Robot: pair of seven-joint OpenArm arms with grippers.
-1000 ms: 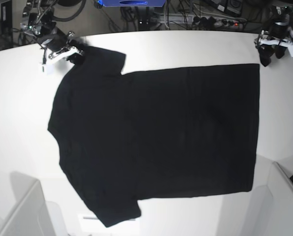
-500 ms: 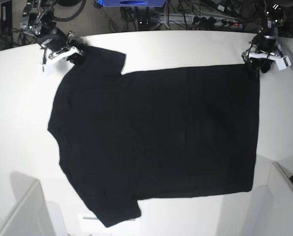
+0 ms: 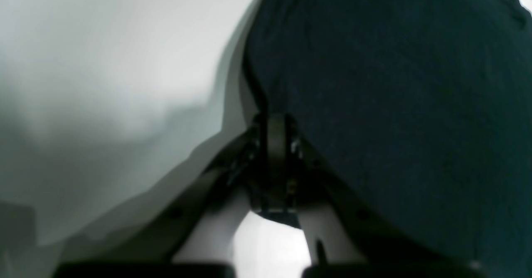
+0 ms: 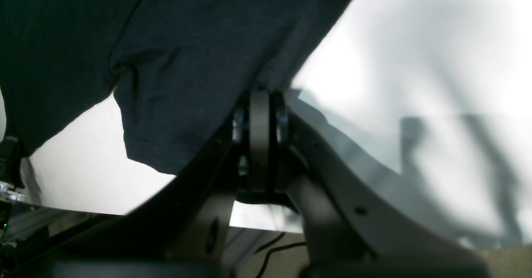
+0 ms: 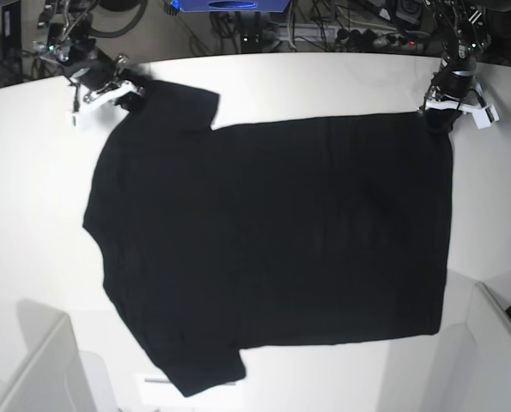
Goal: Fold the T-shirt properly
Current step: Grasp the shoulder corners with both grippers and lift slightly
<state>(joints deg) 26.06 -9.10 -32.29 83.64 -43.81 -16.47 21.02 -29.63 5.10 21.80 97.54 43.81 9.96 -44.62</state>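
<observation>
The large black short-sleeved cloth T-shirt (image 5: 272,240) lies spread flat, plain side up, across the white worktop (image 5: 324,81); no fold is made. The right gripper (image 4: 259,103) pinches a sleeve near the far left corner, the left gripper (image 3: 276,122) pinches the hem corner at far right. Any print is hidden; wrist views are blurred.

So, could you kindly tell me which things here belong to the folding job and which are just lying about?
Job:
- T-shirt
- left gripper, shut on its hem corner
- right gripper, shut on its sleeve

Lying about:
- cables behind the table
- blue box
</observation>
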